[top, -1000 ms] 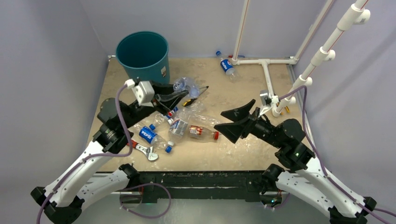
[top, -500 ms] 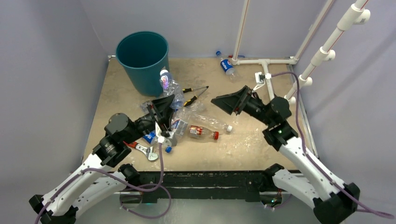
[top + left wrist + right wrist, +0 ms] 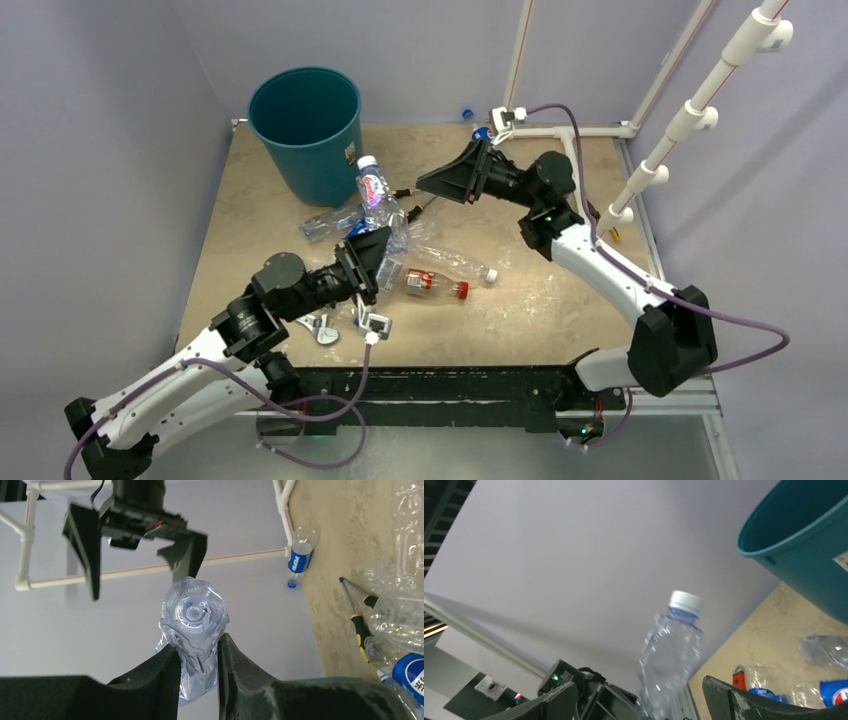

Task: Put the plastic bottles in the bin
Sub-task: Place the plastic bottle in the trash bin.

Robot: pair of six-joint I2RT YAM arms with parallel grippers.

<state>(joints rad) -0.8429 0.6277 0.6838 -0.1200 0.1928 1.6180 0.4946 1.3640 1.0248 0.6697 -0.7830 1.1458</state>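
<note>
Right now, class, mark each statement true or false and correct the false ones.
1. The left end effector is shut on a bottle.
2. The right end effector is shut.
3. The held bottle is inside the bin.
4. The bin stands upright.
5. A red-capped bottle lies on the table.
1. True: the left end effector grips a clear bottle.
2. False: the right end effector is open and holds nothing.
3. False: the bottle is outside the bin, beside it.
4. True.
5. True: the red-capped bottle lies on its side on the table.
</note>
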